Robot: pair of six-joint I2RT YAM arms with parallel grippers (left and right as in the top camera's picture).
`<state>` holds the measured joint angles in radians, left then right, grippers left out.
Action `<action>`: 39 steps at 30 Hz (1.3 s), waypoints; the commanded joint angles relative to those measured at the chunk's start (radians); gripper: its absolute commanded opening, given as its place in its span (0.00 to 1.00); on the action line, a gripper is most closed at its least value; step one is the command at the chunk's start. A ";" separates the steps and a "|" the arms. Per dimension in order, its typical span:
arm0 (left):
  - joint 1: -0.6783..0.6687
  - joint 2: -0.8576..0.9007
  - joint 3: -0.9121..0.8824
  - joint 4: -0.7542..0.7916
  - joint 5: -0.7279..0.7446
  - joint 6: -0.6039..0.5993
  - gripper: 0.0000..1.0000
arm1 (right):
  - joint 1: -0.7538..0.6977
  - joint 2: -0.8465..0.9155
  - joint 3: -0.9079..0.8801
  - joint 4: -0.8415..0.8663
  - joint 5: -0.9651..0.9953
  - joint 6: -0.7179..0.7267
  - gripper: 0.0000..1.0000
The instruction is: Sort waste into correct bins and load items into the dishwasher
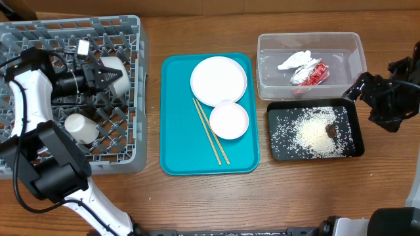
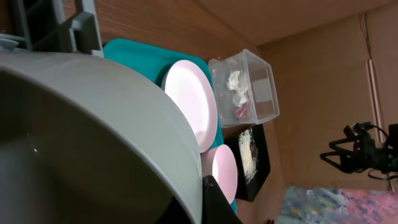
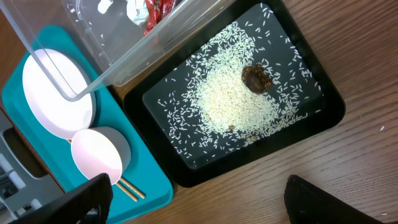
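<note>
Left end effector (image 1: pixel 107 75), level over dish rack (image 1: pixel 125 141), grips white cup (image 2: pixel 93 137).

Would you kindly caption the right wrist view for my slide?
Rice grains and a brown lump fill the black tray, beside the teal tray holding plate and bowl.

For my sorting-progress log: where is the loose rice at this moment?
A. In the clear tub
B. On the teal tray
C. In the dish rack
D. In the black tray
D: the rice lies spread inside the black tray, with the brown lump beside it. The right wrist view shows the same.
</note>
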<state>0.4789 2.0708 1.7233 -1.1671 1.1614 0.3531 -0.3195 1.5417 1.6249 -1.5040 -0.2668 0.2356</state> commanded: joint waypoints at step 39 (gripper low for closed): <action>0.097 -0.158 0.009 -0.276 -0.457 -0.052 0.82 | -0.002 -0.028 0.013 -0.012 -0.011 -0.001 0.90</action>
<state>0.5701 2.0136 1.7344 -1.4307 0.7650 0.3798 -0.3195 1.5417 1.6249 -1.5188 -0.2668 0.2356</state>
